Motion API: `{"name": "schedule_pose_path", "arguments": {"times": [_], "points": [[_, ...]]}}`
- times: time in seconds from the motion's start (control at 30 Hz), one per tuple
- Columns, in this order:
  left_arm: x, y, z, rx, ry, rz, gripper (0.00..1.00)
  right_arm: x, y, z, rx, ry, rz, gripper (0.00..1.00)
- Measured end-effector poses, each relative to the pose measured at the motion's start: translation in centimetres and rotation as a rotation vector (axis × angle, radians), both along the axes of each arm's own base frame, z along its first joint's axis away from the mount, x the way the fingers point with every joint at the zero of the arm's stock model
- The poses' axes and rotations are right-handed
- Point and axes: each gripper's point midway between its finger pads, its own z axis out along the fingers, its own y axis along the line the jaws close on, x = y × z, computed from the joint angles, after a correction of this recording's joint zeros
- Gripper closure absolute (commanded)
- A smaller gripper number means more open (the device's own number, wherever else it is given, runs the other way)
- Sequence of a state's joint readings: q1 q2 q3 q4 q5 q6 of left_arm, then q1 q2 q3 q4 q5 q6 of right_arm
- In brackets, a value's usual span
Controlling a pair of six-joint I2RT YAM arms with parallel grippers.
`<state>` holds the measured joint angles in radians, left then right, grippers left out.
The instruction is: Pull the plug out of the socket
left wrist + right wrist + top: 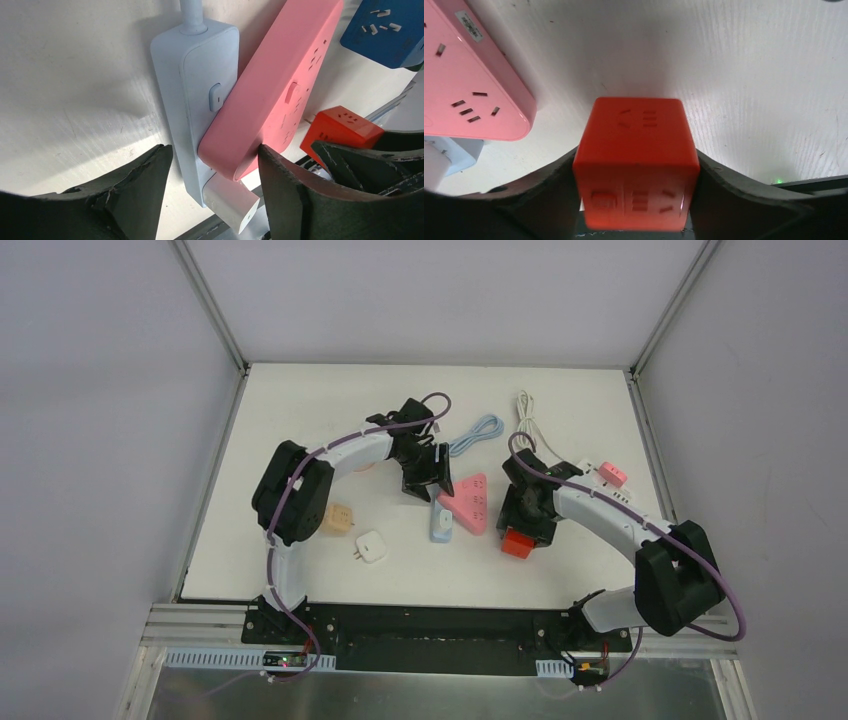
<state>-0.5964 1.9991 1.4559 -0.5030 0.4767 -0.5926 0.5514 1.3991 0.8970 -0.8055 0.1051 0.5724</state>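
A light blue power strip [192, 100] lies on the table with a white plug [231, 202] stuck in its near end. A pink triangular socket [280, 85] rests against its side. My left gripper [215, 155] is open and straddles the strip's far end and the pink corner. Its right finger [285, 190] touches the pink corner, and its left finger [145, 180] stands apart from the strip. In the top view my left gripper [425, 468] is just behind the strip [441, 523]. My right gripper [636, 192] is open around a red cube socket [636, 145], which also shows in the top view [518, 542].
A beige cube [337, 519] and a white adapter [370, 546] lie at the front left. A blue cable [478, 433] and a white cable [530, 420] run to the back. A pink and white socket [608, 476] sits at the right. A dark blue socket [387, 30] is near the pink one.
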Motion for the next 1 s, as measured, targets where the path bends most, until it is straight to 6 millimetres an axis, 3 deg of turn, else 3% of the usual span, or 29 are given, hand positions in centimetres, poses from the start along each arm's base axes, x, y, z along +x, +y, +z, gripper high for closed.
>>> {"name": "schedule_pose_path", "arguments": {"times": [0.13,0.27,0.47,0.67,0.87,1.0], "points": [[0.3,0.5,0.1,0.028,-0.019,0.021,0.24,0.1,-0.2,0.2,-0.009,-0.006,0.02,0.06],[0.7,1.0,0.4,0.06,-0.044,0.051,0.21,1.2,0.1,1.7,-0.004,-0.049,0.056,0.04],[1.2,2.3,2.5,0.08,-0.128,0.117,0.2,3.4,0.7,4.4,0.009,-0.157,0.111,0.04],[0.4,4.3,3.8,0.086,-0.199,0.218,0.2,4.4,1.0,7.0,0.039,-0.267,0.167,0.05],[-0.3,5.0,3.1,0.1,-0.203,0.267,0.21,4.1,4.9,8.8,0.201,-0.326,0.252,0.07],[-0.3,5.1,3.1,0.107,-0.208,0.259,0.24,3.3,8.3,8.6,0.286,-0.312,0.299,0.11]]}}
